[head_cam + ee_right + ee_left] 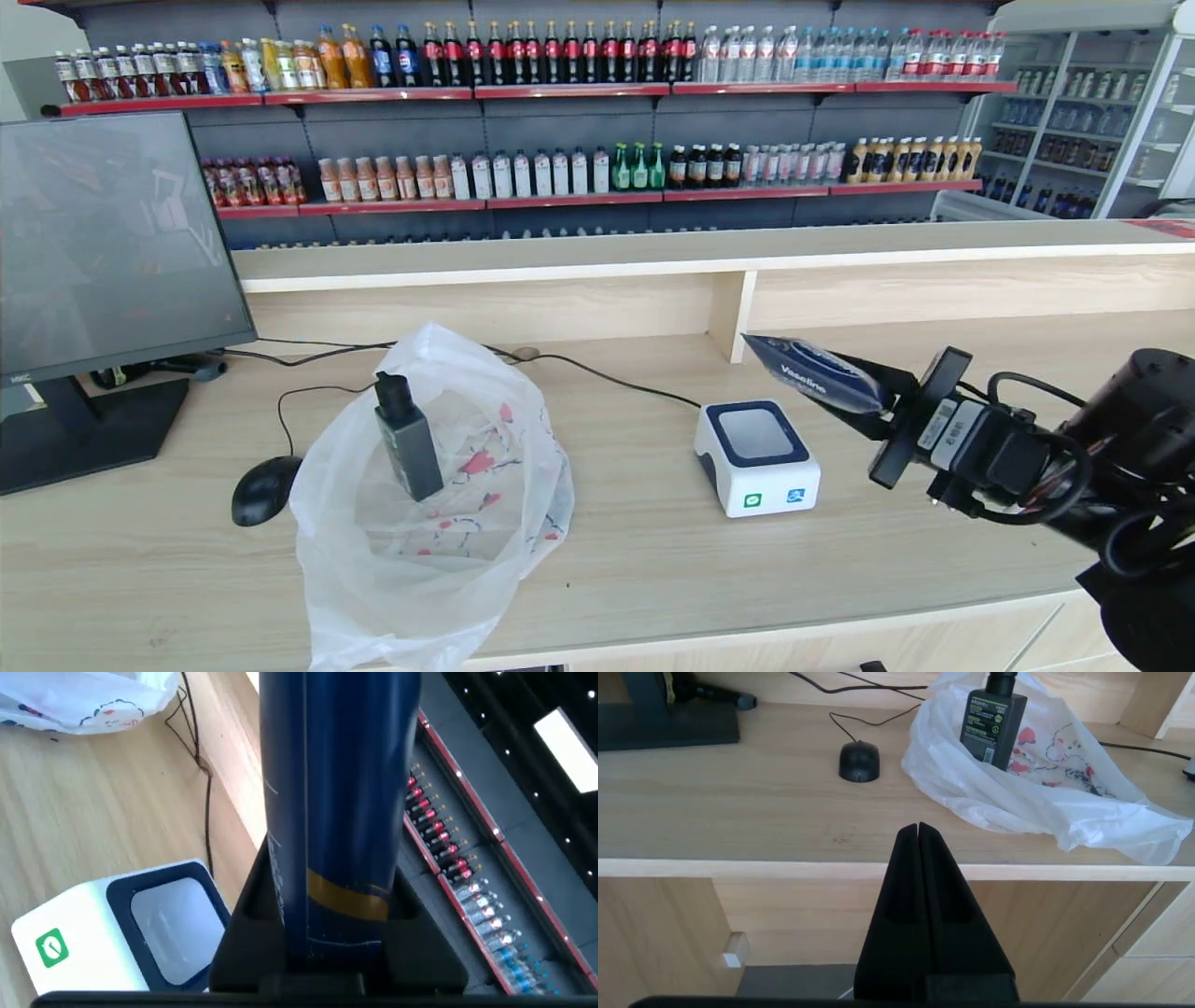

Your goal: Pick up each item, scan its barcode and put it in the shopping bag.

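Blue tube was gripped by the right hand at two o'clock from the scanner; the left hand was clenched, empty.

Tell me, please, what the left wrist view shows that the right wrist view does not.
Left wrist only: the black computer mouse, the dark rectangular bottle and the shut left gripper. Right wrist only: the white box-shaped scanner, the dark blue tube clamped in the right gripper, and red shelves of bottles. Both: the translucent white plastic shopping bag and the light wooden counter.
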You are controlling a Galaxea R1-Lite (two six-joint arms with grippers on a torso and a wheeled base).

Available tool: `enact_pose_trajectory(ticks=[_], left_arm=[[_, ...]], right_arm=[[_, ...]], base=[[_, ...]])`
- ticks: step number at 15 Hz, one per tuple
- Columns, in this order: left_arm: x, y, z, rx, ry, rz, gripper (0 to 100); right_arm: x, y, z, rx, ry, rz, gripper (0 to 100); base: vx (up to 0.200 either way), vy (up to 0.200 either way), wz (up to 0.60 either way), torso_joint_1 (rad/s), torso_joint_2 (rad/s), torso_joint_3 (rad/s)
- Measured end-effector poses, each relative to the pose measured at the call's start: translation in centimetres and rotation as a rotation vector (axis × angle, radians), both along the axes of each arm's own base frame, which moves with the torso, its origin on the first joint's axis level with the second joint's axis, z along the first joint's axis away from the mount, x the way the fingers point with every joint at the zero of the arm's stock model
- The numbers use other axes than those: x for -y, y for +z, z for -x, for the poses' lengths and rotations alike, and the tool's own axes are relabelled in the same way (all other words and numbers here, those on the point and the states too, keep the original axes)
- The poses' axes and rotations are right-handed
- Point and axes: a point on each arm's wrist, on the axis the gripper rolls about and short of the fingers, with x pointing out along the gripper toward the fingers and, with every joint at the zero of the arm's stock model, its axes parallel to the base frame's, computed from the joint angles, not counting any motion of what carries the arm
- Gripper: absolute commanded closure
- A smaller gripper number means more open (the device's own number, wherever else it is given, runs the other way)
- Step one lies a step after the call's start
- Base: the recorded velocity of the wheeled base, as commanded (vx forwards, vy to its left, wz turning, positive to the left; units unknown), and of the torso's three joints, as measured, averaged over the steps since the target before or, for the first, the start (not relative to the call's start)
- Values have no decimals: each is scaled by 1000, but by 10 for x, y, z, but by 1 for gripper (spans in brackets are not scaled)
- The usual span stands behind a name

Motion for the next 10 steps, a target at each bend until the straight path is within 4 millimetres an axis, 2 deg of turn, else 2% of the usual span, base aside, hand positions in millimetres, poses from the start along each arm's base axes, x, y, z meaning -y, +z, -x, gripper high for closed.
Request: enact_pose_trajectory(ticks=[2,6,10], left_arm=[[0,0,0,0,0,0,100],[0,0,0,-1,0,0,100],[0,0,0,-1,0,0,100]], right_arm=[[-1,-9,-7,33,79,65,100],[1,-22,-18,39,132,110,100],[-1,-31,-41,73,227,134,100]], base=[[0,0,0,0,0,0],[0,0,0,0,0,0],[0,0,0,0,0,0]])
